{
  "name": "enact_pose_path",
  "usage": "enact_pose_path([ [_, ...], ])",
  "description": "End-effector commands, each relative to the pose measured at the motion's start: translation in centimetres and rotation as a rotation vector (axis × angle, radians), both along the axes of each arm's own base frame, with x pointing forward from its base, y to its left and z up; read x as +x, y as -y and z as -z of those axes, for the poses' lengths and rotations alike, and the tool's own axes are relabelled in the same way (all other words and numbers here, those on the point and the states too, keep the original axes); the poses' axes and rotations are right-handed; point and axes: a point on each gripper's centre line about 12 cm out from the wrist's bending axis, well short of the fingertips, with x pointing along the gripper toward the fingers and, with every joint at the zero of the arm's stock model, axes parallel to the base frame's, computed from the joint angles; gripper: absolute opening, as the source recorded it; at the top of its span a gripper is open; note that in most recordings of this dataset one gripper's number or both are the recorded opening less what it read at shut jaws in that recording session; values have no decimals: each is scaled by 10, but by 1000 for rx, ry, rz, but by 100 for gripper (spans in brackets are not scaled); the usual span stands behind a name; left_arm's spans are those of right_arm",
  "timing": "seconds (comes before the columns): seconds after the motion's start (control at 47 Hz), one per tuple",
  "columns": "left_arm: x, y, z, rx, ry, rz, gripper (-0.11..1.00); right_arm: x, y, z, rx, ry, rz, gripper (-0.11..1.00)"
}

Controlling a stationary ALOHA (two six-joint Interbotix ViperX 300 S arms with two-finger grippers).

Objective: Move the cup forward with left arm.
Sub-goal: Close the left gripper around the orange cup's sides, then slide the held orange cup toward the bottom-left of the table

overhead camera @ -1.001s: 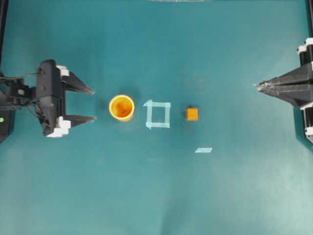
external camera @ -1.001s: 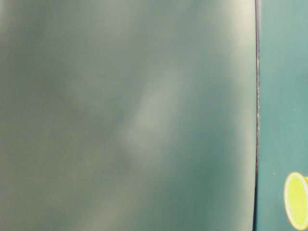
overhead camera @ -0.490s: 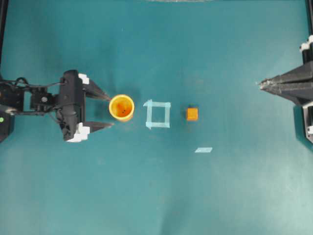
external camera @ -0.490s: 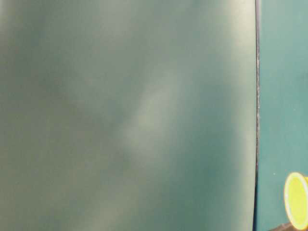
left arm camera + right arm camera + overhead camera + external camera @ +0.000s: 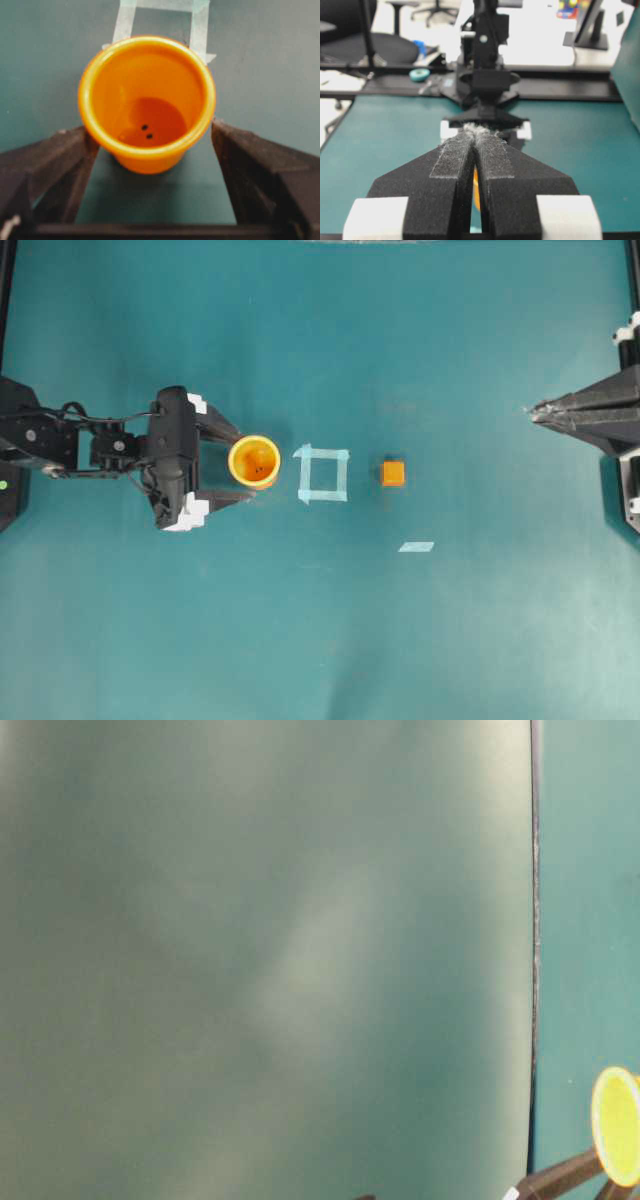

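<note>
The yellow cup (image 5: pixel 254 461) with a darker orange inside stands upright on the teal table, just left of a tape square (image 5: pixel 323 473). My left gripper (image 5: pixel 240 466) is open, with one finger on each side of the cup. In the left wrist view the cup (image 5: pixel 147 100) sits between the two black fingers (image 5: pixel 55 160), whose tips are below its rim; I cannot tell whether they touch it. The table-level view shows the cup (image 5: pixel 617 1125) at the right edge with a finger (image 5: pixel 560 1178) beside it. My right gripper (image 5: pixel 530 413) is shut and empty at the far right, as the right wrist view (image 5: pixel 479 131) also shows.
A small orange cube (image 5: pixel 393 473) lies right of the tape square. A loose strip of tape (image 5: pixel 416 546) lies below and right of the cube. A blurred grey-green surface (image 5: pixel 260 960) fills most of the table-level view.
My left gripper has moved right, from well short of the cup to straddling it. The cup sits very slightly further right. The right arm has not moved.
</note>
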Motion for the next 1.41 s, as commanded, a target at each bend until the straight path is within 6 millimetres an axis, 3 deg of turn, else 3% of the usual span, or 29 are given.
enact_pose_path([
  [0.0,8,-2,-6,2,34,-5,85,1,0,-13,-3,34,0,0],
  [0.468,18,-5,-5,7,50,-12,84,1,0,-13,-1,31,-2,0],
  [0.788,17,2,-5,21,47,17,65,1,0,-12,0,14,0,0],
  [1.384,13,45,-19,1,88,141,65,1,0,-10,5,0,-2,0],
])
